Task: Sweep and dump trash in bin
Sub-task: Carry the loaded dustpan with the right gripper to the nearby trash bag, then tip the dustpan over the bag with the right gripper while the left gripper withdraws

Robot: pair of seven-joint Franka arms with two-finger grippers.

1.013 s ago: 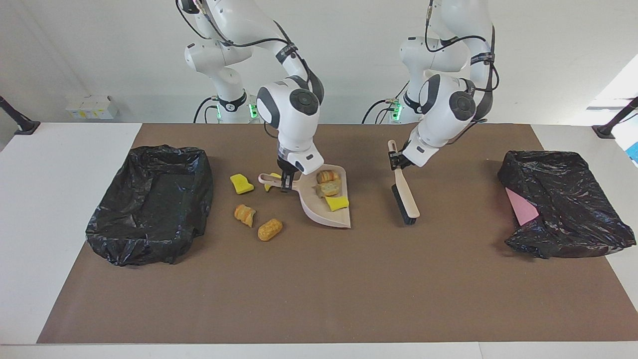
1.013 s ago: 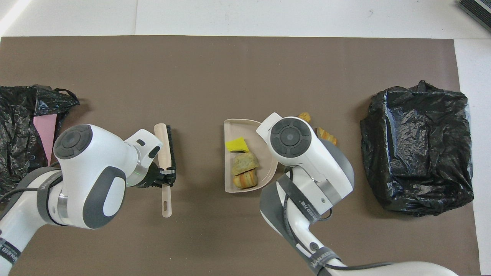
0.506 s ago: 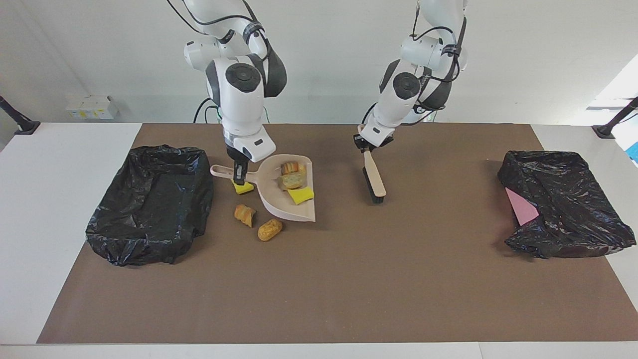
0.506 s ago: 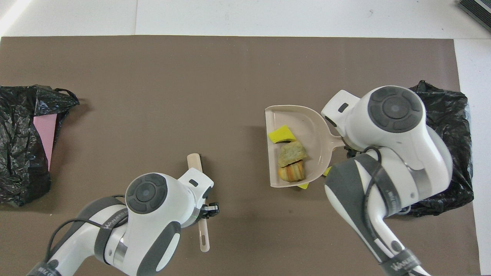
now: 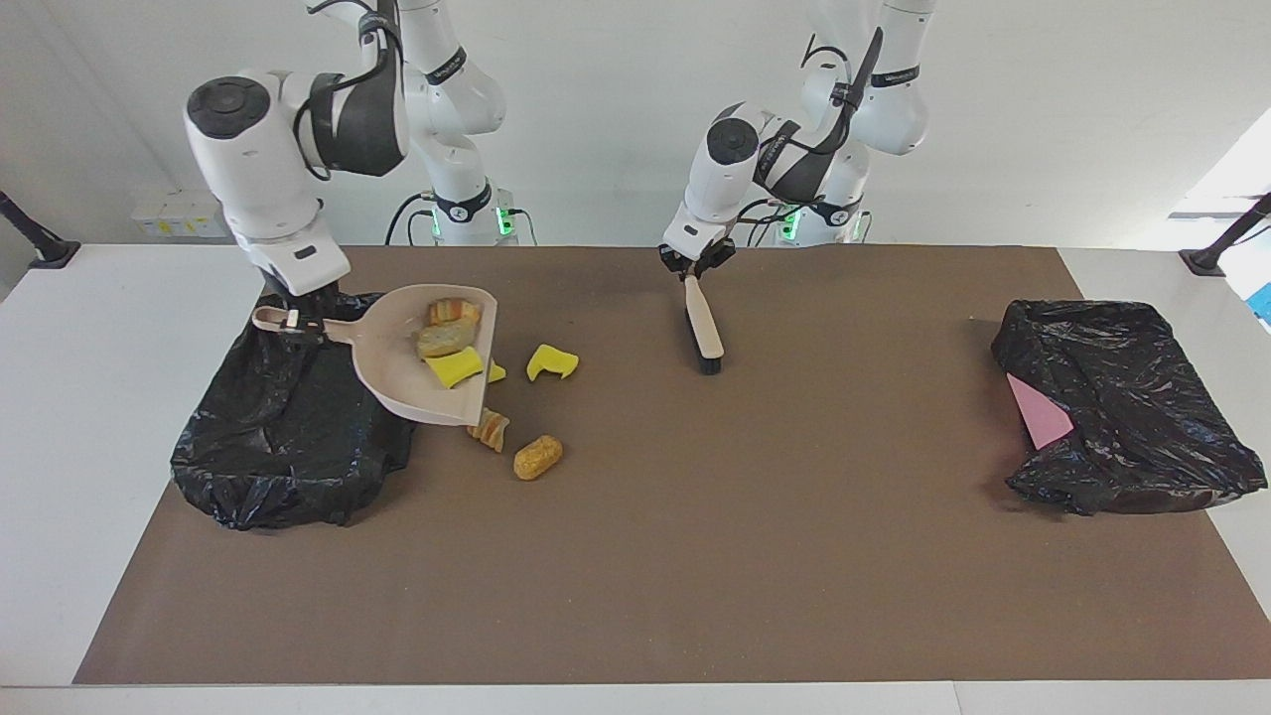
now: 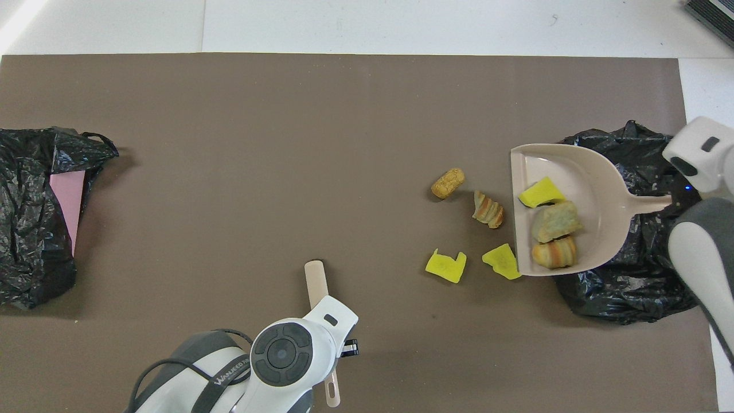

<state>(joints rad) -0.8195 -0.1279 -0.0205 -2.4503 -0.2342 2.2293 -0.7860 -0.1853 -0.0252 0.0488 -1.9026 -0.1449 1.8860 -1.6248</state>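
My right gripper (image 5: 290, 320) is shut on the handle of the beige dustpan (image 5: 397, 372) (image 6: 596, 172), holding it up over the rim of the black-bagged bin (image 5: 288, 437) (image 6: 631, 287). Three pieces of trash lie in the pan: a yellow sponge chunk (image 6: 541, 192), a pale lump (image 6: 556, 221) and an orange bread lump (image 6: 554, 254). On the mat beside the bin lie two sponge chunks (image 6: 446, 267) (image 6: 500, 261) and two bread lumps (image 6: 488, 209) (image 6: 448, 183). Near the mat's edge on the robots' side, my left gripper (image 5: 695, 266) is shut on the brush (image 5: 704, 333), bristles down.
A second black bag (image 5: 1132, 417) (image 6: 26, 229) with a pink sheet (image 5: 1038, 415) (image 6: 66, 198) in it lies at the left arm's end. The brown mat (image 5: 695, 556) covers most of the white table.
My right gripper has carried the loaded dustpan up and over toward the bin at the right arm's end. My left gripper has drawn the brush back toward the robots.
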